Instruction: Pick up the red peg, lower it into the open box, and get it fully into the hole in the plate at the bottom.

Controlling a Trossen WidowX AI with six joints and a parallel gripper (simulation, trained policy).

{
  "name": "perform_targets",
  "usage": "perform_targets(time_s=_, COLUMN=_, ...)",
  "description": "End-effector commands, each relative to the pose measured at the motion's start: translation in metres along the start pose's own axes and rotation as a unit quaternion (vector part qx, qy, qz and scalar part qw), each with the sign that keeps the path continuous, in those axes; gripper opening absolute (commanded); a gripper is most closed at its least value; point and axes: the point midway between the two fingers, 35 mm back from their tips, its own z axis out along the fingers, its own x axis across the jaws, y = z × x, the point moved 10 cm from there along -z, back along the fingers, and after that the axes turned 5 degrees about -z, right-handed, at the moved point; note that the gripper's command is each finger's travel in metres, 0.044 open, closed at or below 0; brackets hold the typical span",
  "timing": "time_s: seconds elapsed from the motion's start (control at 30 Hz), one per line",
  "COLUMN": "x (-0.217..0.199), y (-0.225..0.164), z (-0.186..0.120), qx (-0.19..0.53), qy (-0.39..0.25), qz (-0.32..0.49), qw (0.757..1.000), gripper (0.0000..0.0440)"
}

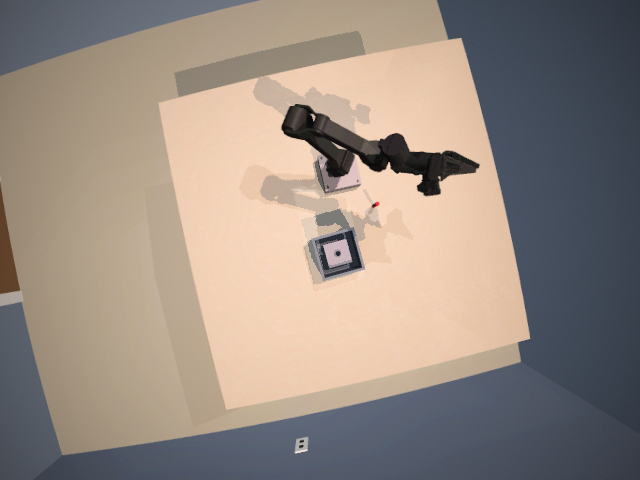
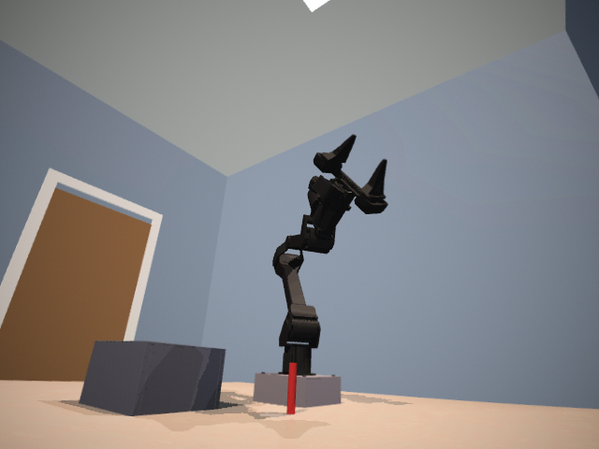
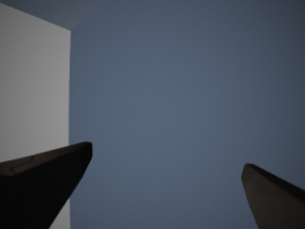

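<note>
The red peg [image 1: 375, 204] [image 2: 291, 388] stands upright on the table, outside the box. The open box [image 1: 358, 249] [image 2: 168, 379] stands on the table beside it; the light plate [image 1: 345, 248] at its bottom has a dark, empty-looking hole [image 1: 338, 253]. The box's inside is hidden in the exterior view. My gripper [image 2: 370, 147] [image 3: 166, 160] is wide open and empty, high above the table and far from the peg, its fingers pointing outward and up. In the top view it shows at the right of the arm. The wrist view shows neither peg nor box.
The arm's base block [image 1: 352, 178] [image 2: 321, 390] stands on the table [image 1: 413, 310] behind the peg and box. The upper arm [image 1: 351, 136] reaches above it. The table's right edge lies beyond the gripper in the top view. Walls surround the table.
</note>
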Motion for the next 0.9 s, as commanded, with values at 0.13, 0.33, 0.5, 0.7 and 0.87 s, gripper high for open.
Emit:
perform_targets(time_s=0.13, x=-0.014, y=0.028, z=0.003, qx=-0.093, qy=-0.081, qz=-0.066, qw=0.99, gripper=0.044)
perform_targets(time_s=0.33, x=-0.023, y=0.047, z=0.002, qx=-0.153, qy=-0.15, qz=-0.114, qw=0.97, gripper=0.044)
perform_targets(time_s=0.5, x=-0.029, y=0.062, z=-0.002, qx=-0.197, qy=-0.211, qz=-0.151, qw=0.946, gripper=0.044)
perform_targets(time_s=0.7, x=-0.034, y=0.077, z=-0.009, qx=-0.24, qy=-0.291, qz=-0.187, qw=0.907, gripper=0.044)
perform_targets(time_s=0.87, x=-0.038, y=0.088, z=-0.018, qx=-0.269, qy=-0.36, qz=-0.208, qw=0.869, gripper=0.044)
